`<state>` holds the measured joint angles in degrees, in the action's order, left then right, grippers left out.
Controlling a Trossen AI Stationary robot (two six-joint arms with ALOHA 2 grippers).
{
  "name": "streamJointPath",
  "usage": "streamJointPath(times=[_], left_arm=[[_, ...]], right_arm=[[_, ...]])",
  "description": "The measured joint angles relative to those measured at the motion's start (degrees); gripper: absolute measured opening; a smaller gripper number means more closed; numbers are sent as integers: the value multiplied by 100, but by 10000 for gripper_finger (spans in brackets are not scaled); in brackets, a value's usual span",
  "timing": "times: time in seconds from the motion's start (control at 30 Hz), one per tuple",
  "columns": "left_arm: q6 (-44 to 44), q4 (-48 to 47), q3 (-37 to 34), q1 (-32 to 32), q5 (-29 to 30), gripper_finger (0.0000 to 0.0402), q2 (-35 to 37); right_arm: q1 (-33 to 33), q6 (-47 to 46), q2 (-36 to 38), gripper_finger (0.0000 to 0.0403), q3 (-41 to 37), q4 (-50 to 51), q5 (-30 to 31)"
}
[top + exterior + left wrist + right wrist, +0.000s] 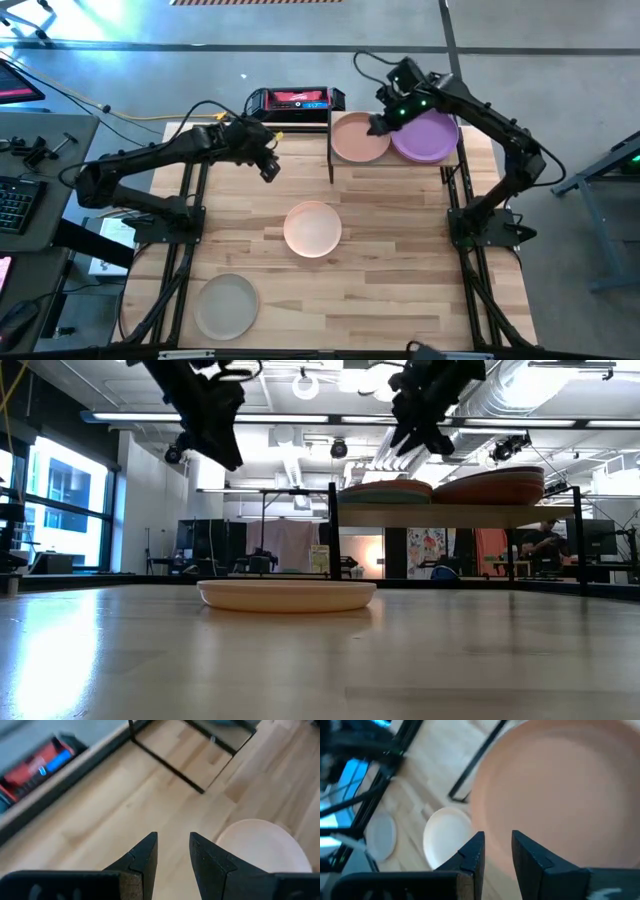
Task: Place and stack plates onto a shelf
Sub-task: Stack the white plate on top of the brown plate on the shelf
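Two plate stacks rest on the shelf at the table's far right: a peach-topped one and a purple-topped one. In the low view they sit side by side on the board. My right gripper hovers over the peach plate, open by a narrow gap and holding nothing. A cream plate lies flat mid-table, also seen in the low view. A pale beige plate lies near the table's near left corner. My left gripper hangs above bare table, left of the shelf, slightly open and empty.
The shelf's thin black legs stand just ahead of my left gripper. A black and red box sits beyond the table's far edge. Bare wood lies between the cream plate and the shelf, and along the table's right side.
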<state>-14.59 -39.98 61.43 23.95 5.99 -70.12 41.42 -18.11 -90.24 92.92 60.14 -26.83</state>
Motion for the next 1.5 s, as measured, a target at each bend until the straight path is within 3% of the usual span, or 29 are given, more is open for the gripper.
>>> streamJointPath(times=[0.23, 0.9, 1.3, 1.5], left_arm=[[-784, -265, 0, -244, -480, 102, -533], [-933, -277, 0, -872, -1169, 102, -1677], [-931, -232, 0, -1270, -735, 102, -1755], [-981, -259, -13, -1478, -609, 102, -2034]], right_arm=[[-671, -136, 7, 75, 0, 0, 71], [-2034, -1333, 3, 75, 0, 0, 1440], [-2752, -1978, 3, 75, 0, 2, 2083], [-3212, -2385, 1, 75, 0, 0, 2102]])
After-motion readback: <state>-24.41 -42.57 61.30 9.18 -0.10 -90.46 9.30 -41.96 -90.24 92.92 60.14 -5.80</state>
